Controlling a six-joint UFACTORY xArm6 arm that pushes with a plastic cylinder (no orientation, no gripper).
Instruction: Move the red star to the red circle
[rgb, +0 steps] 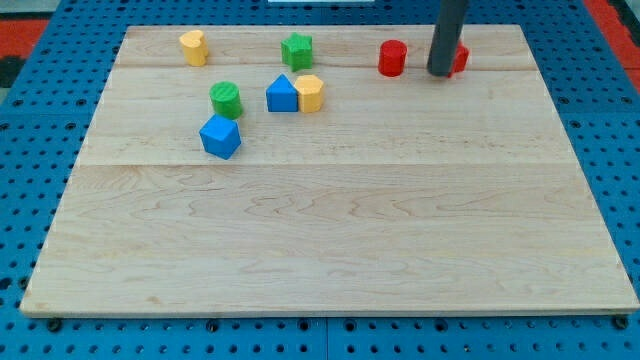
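Observation:
The red circle (392, 58) is a short red cylinder near the view's top, right of centre. My tip (440, 73) is the lower end of a dark rod, just right of the red circle with a small gap between. The red star (459, 59) is mostly hidden behind the rod; only a red part shows at the rod's right side, touching or nearly touching my tip.
On the wooden board (330, 220), at upper left, lie a yellow block (193, 47), a green star-like block (297, 50), a green cylinder (226, 99), a blue triangular block (282, 95), a yellow hexagon-like block (310, 93) and a blue cube (220, 137).

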